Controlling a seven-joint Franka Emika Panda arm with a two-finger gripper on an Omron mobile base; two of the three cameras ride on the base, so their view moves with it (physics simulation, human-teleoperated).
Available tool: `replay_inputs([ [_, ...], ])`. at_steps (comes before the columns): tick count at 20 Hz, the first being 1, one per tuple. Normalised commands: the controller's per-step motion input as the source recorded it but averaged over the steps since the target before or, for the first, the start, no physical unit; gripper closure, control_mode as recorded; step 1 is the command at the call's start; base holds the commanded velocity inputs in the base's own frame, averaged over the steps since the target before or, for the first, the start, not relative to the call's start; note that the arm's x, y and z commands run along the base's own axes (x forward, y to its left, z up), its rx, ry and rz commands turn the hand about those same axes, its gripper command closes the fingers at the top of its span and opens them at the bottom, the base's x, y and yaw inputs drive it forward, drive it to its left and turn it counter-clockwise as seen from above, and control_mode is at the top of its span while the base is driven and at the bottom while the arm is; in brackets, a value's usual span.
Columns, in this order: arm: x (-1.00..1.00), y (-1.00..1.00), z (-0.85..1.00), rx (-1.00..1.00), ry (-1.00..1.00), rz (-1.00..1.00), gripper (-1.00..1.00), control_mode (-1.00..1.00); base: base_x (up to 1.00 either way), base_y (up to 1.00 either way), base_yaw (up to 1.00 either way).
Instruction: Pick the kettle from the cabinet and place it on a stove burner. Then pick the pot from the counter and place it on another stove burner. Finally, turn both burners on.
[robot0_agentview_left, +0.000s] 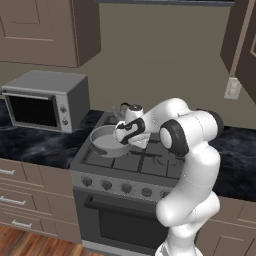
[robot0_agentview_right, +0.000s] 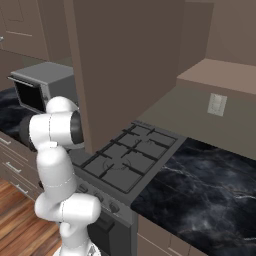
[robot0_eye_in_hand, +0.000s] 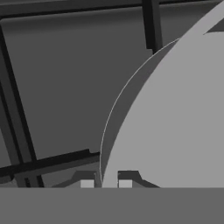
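The wide grey pot (robot0_agentview_left: 106, 142) is over the front left burner of the stove (robot0_agentview_left: 145, 164); I cannot tell whether it rests on the grate. My gripper (robot0_agentview_left: 123, 137) is shut on the pot's right rim. In the hand view the thin rim of the pot (robot0_eye_in_hand: 175, 122) runs between the fingertips of the gripper (robot0_eye_in_hand: 106, 183), with dark grate bars (robot0_eye_in_hand: 48, 161) below. The small kettle (robot0_agentview_left: 131, 111) stands upright on the back left burner, just behind the pot and my wrist. The brown wall cabinet (robot0_agentview_left: 45, 30) hangs at the upper left.
A grey microwave (robot0_agentview_left: 46, 100) stands on the black counter (robot0_agentview_left: 30, 144) left of the stove. Round knobs (robot0_agentview_left: 125, 188) line the range front. An open cabinet door (robot0_agentview_left: 245, 45) hangs at upper right. In the right base view a brown cabinet panel (robot0_agentview_right: 125, 65) hides the stove's left side.
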Motion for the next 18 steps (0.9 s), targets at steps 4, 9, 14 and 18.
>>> replay_inputs([
  [4, 0.01, 0.01, -0.07, 0.0, 0.0, 0.0, -1.0, -1.0, 0.0, 0.0, 0.0],
  [9, -0.01, 0.0, -0.01, 0.0, 0.0, 0.0, -1.0, -1.0, 0.0, 0.0, 0.0],
  [14, -0.11, 0.0, 0.0, 0.0, 0.0, 0.0, -1.0, -1.0, 0.0, 0.0, 0.0],
  [18, -0.19, 0.0, 0.05, 0.0, 0.0, 0.0, -1.0, -1.0, 0.0, 0.0, 0.0],
])
